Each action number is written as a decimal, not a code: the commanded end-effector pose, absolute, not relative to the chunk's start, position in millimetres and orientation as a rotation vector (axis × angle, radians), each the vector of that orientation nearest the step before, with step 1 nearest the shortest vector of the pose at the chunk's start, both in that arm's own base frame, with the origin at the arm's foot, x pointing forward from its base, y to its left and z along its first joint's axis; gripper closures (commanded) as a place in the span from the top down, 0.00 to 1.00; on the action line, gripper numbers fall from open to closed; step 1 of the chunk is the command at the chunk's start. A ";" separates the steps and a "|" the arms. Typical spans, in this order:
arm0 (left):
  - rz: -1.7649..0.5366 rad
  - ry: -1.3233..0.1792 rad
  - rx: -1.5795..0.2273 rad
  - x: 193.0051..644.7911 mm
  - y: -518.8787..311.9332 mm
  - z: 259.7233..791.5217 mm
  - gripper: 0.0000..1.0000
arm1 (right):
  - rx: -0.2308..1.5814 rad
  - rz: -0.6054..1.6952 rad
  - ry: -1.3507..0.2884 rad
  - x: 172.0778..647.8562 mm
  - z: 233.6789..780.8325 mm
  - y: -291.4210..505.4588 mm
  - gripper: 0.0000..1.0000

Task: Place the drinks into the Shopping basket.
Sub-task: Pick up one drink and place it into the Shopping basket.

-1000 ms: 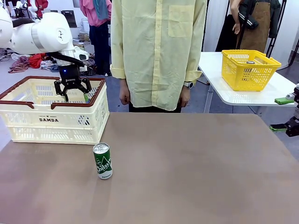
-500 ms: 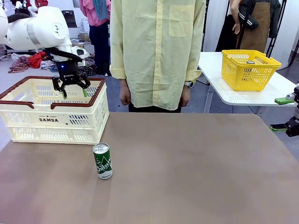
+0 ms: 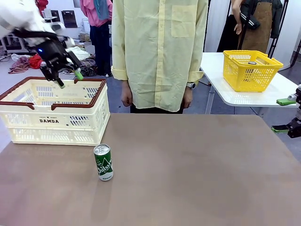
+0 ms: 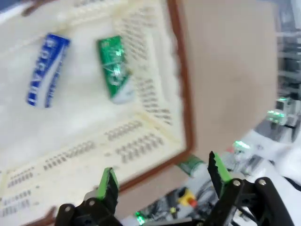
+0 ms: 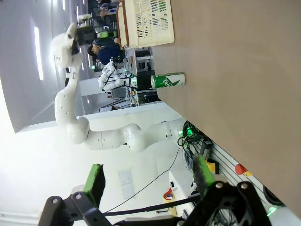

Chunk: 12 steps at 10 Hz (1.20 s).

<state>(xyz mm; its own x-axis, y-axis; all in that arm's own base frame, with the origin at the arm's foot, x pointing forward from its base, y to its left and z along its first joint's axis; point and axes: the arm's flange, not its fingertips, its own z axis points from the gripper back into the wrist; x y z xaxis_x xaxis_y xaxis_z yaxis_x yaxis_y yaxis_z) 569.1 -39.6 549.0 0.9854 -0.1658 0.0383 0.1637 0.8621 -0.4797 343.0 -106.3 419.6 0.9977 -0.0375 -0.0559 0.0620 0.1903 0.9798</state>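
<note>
A: So, what has changed over the last second?

B: The left gripper (image 3: 69,79) hung low over the basket (image 3: 49,127); now it has lifted and swung toward the far left rim. Its fingers are apart and nothing is between them.

A: And the drinks?

B: The left wrist view looks down into the basket, where a blue can (image 4: 47,69) and a green can (image 4: 113,70) lie on their sides on the floor, near each other but not touching. I'd say that drop is done. A second green can (image 3: 103,162) stands upright on the table (image 3: 197,169), just beside the basket's front right corner.

A: Then one drink is left. Is there room to reach it?

B: Plenty on three sides. The table is bare in front of that can and to its right. Only the basket wall crowds it from behind, so a grip from above or from the open side looks safest. After that the can must clear the brown rim.

A: Anything else close by?

B: The person (image 3: 157,52) stands at the far edge with hands hanging down off the table. The right gripper (image 3: 283,114) waits at the table's right edge, fingers spread, well apart from the can.
</note>
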 end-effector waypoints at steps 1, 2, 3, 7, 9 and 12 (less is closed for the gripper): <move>-0.181 -0.080 -0.848 502.4 -7.6 547.7 1.00 | 1.368 -0.061 0.035 342.5 422.8 -108.9 1.00; -0.175 -0.061 -1.054 474.9 12.5 540.2 1.00 | 1.368 -0.061 0.035 342.5 422.8 -108.9 1.00; -0.099 -0.091 -1.207 451.5 37.2 530.4 1.00 | 1.368 -0.061 0.035 342.5 422.8 -108.9 1.00; 0.089 -0.239 -1.663 397.0 138.0 460.4 1.00 | 1.368 -0.061 0.035 342.5 422.8 -108.9 1.00; 0.096 -0.253 -1.596 381.9 136.6 471.5 1.00 | 1.368 -0.061 0.035 342.5 422.8 -108.9 1.00; 0.096 -0.253 -1.596 381.9 136.6 471.5 1.00 | 1.368 -0.061 0.035 342.5 422.8 -108.9 1.00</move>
<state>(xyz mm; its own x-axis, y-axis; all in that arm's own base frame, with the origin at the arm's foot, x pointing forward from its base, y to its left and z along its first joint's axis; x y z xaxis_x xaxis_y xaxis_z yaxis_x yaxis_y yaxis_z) 385.4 135.8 469.2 0.9715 0.2149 0.1005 0.1091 -0.0287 -0.9936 343.0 -106.4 419.4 0.9977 -0.0373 -0.0568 0.0629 0.1899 0.9798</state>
